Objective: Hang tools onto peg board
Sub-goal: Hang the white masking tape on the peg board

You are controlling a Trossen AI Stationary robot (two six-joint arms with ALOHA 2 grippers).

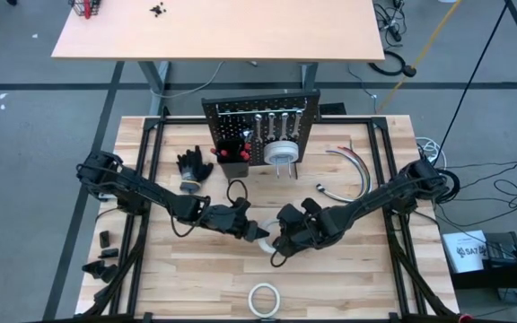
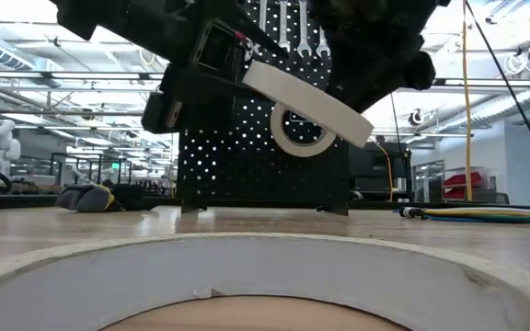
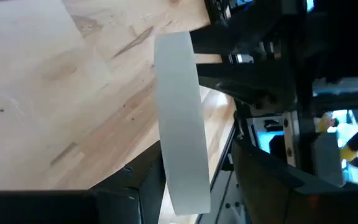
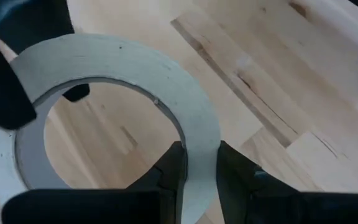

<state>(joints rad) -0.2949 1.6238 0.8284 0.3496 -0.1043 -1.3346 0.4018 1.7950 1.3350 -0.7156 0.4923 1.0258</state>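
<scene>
A white tape roll (image 1: 263, 235) hangs tilted in the air at mid-table, between my two grippers. My right gripper (image 4: 201, 174) is shut on it from the right. My left gripper (image 1: 249, 229) stands open at the roll's left end. Its fingers stand on either side of the roll's flat faces (image 3: 179, 124), with a gap showing on one side. The black peg board (image 1: 260, 121) stands upright at the far middle. Silver wrenches (image 1: 272, 118) and another tape roll (image 1: 281, 152) hang on it. A further tape roll (image 1: 264, 299) lies flat by the near edge. My right gripper pinches the roll's wall (image 4: 197, 140), one finger inside the ring's hole and one outside. The fingers come slanting down from the table's right. The roll is lifted clear of the table and tilted (image 2: 306, 97). My left gripper: whether it touches the roll I cannot tell.
A black glove lies left of the peg board, and curved grey hoses (image 1: 353, 161) lie to its right. Small dark parts (image 1: 106, 256) sit at the near left. Bare wood lies between the grippers and the board.
</scene>
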